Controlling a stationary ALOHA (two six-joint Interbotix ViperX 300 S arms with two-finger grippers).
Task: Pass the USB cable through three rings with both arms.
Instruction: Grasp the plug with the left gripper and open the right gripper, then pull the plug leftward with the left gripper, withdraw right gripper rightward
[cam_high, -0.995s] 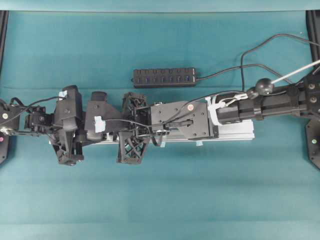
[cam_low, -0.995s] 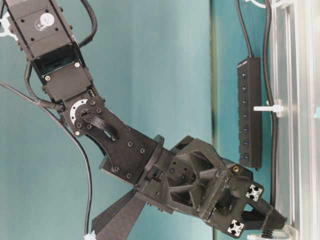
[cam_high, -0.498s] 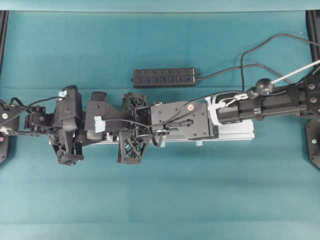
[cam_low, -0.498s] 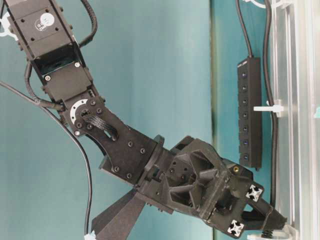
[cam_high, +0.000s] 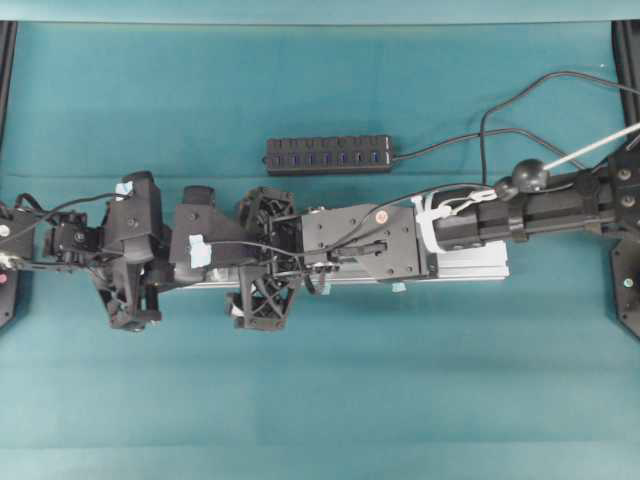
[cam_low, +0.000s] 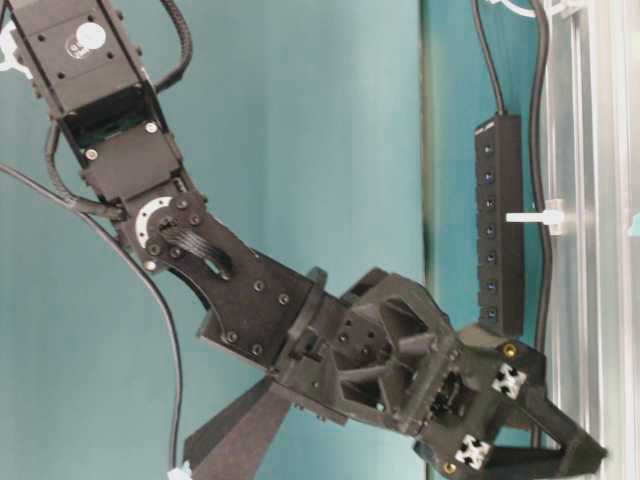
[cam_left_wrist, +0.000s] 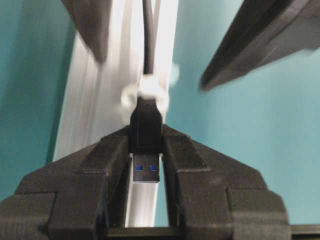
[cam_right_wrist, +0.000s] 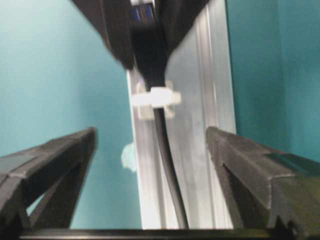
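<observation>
USB cable (cam_right_wrist: 165, 165) lay along the rail (cam_right_wrist: 200, 150), threaded through a white ring (cam_right_wrist: 152, 97); left end effector (cam_left_wrist: 146, 150) clamped its plug (cam_left_wrist: 146, 167), right end effector (cam_right_wrist: 150, 165) spread wide. Best pull straight along the rail, keeping cord slack.

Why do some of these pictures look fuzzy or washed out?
Left wrist view: the USB plug between the left jaws is sharp, but the rail beyond glares white and the ring is blurred. Right wrist view: the open right jaws are soft at their edges, and the cable and rail are slightly out of focus. Overhead view: evenly lit, crisp.
</observation>
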